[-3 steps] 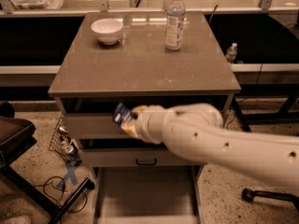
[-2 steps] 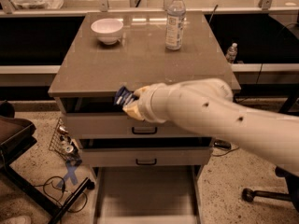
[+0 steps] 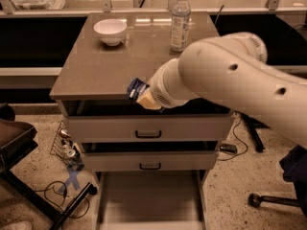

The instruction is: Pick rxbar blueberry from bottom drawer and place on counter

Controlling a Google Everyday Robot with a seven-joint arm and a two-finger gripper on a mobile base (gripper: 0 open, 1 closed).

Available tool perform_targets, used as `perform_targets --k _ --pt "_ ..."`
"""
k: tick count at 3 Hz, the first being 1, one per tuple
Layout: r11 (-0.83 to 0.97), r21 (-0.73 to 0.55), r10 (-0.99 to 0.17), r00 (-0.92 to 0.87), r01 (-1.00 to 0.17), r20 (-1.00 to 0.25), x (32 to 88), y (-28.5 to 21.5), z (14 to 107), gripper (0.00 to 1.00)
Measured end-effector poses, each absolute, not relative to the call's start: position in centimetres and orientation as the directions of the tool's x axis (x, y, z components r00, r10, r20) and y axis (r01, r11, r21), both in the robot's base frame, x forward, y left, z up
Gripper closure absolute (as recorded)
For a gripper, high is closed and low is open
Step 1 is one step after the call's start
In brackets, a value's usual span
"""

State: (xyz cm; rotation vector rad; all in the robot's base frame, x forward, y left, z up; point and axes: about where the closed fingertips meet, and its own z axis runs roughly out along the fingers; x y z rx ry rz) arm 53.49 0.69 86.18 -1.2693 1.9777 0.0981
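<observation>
The rxbar blueberry (image 3: 136, 87), a small dark blue packet, sits in my gripper (image 3: 142, 96) at the counter's front edge, just above its lip. The gripper is shut on it; the white arm (image 3: 230, 75) reaches in from the right and covers most of the gripper. The counter (image 3: 96, 66) is the grey-brown glossy top of the cabinet. The bottom drawer (image 3: 149, 195) is pulled out below, and its pale floor shows nothing on it.
A white bowl (image 3: 110, 31) stands at the counter's back left and a clear water bottle (image 3: 180, 20) at the back middle. Two upper drawers with dark handles (image 3: 147, 134) are slightly ajar. A dark chair (image 3: 14, 143), cables and a wire basket lie at the left on the floor.
The arm has risen with the blue packet from in front of the top drawer up to the counter's front edge.
</observation>
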Motion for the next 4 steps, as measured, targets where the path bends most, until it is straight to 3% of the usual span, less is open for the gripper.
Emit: perform_targets --k 2,4 --pt "0.479 -0.294 -0.777 -0.244 -0.827 -0.580 51.9 -0.1 85.1 1.00" --pt "0.555 -0.273 -0.720 -0.289 -0.786 -0.631 58.6 -2.5 89.2 1.00"
